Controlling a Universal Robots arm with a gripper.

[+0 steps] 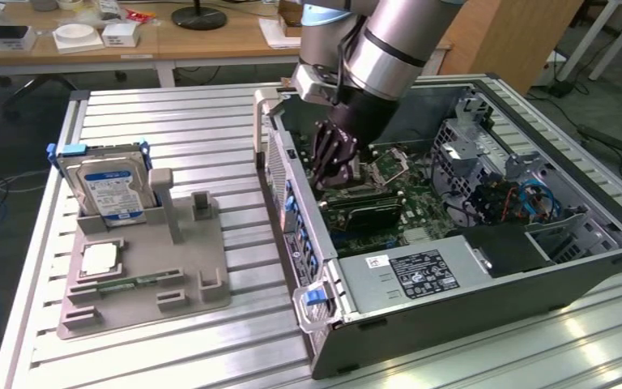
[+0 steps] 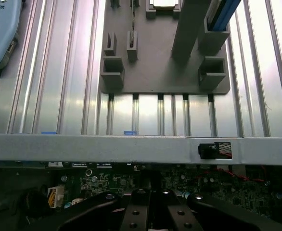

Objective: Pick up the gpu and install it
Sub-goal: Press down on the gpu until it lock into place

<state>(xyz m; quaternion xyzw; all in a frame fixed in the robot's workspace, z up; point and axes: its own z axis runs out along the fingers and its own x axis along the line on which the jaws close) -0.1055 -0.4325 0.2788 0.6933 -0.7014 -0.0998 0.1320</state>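
Note:
The gpu (image 1: 359, 213), a dark flat card, sits low on the green motherboard (image 1: 419, 203) inside the open computer case (image 1: 289, 186). My gripper (image 1: 336, 180) reaches down into the case beside the rear panel, just past the card's far end. Its fingers are shut; whether they touch the card I cannot tell. In the wrist view the black fingers (image 2: 131, 211) sit pressed together over the motherboard (image 2: 97, 183), with the gripper (image 2: 150, 207) below the case's grey wall (image 2: 131, 148).
A grey parts tray (image 1: 149, 275) lies on the slatted metal table at the exterior view's left, holding a hard drive (image 1: 111, 190), a memory strip (image 1: 127, 284) and a square chip (image 1: 100, 258). The power supply (image 1: 408, 271) fills the case's near end. The tray (image 2: 165, 77) lies beyond the case wall.

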